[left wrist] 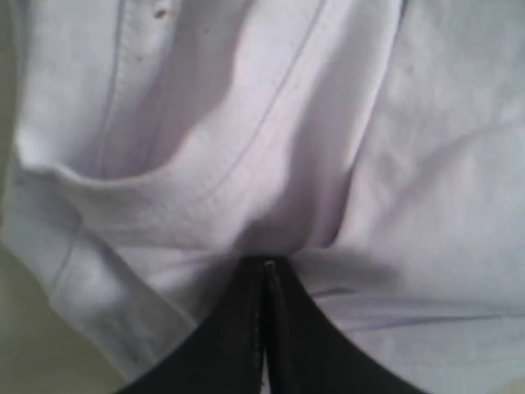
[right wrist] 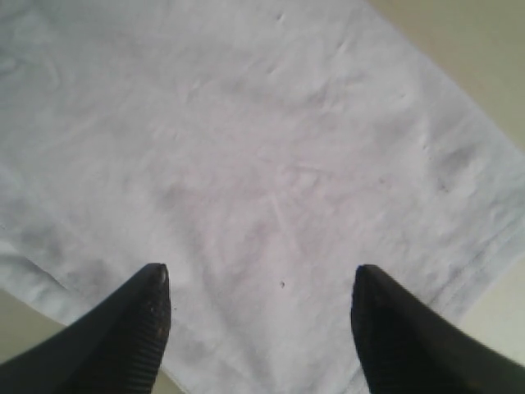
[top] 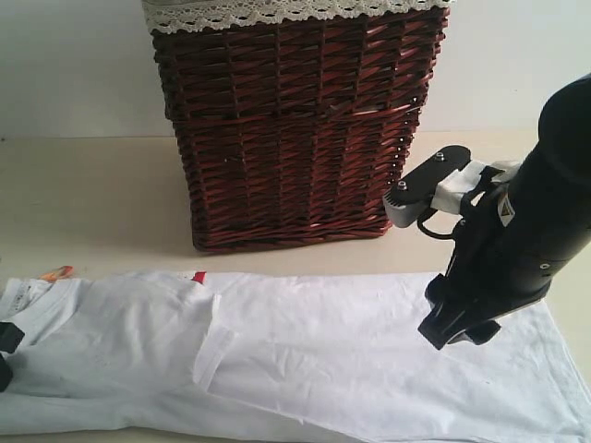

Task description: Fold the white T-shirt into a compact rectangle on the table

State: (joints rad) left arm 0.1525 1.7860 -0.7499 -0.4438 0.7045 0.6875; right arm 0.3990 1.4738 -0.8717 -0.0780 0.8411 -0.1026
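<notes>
The white T-shirt [top: 305, 360] lies stretched across the table [top: 92, 203] as a long band, with a sleeve folded over near the left and the small orange neck tag [top: 57, 273] at its far left end. At that left end my left gripper [left wrist: 267, 266] is shut, its tips pressed together on a puckered ridge of the shirt cloth [left wrist: 246, 123]; the exterior view shows only a black sliver of the left gripper [top: 6, 351]. My right gripper [right wrist: 261, 275] hangs open well above the flat right part of the shirt [right wrist: 262, 148], nothing between its fingers.
A tall dark red-brown wicker basket [top: 295, 129] with a lace rim stands behind the shirt, close to the right arm [top: 526, 240]. Bare table shows to the basket's left and beyond the shirt's right hem [right wrist: 459, 49].
</notes>
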